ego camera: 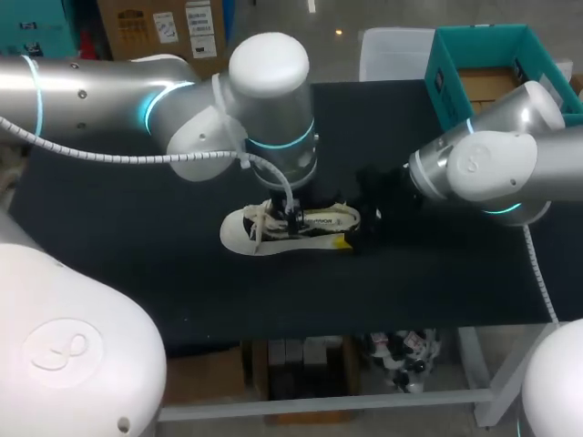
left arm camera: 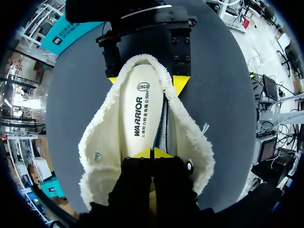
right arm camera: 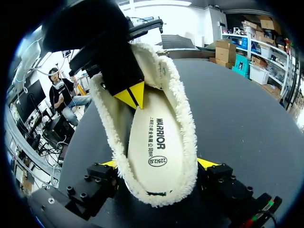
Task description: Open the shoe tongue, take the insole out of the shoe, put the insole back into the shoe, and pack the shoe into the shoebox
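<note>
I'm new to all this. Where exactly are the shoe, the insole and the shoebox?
shoe (ego camera: 244, 233), head view, on its white toe.
insole (left arm camera: 137, 111), left wrist view, on its printed middle.
shoebox (ego camera: 444, 91), head view, on its teal side wall.

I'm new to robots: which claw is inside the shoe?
The left claw, tips together on the insole inside the shoe; the right claw grips the shoe from outside.

A table (ego camera: 137, 255) with a matte black top stands on a white metal frame (ego camera: 474, 387).
</note>
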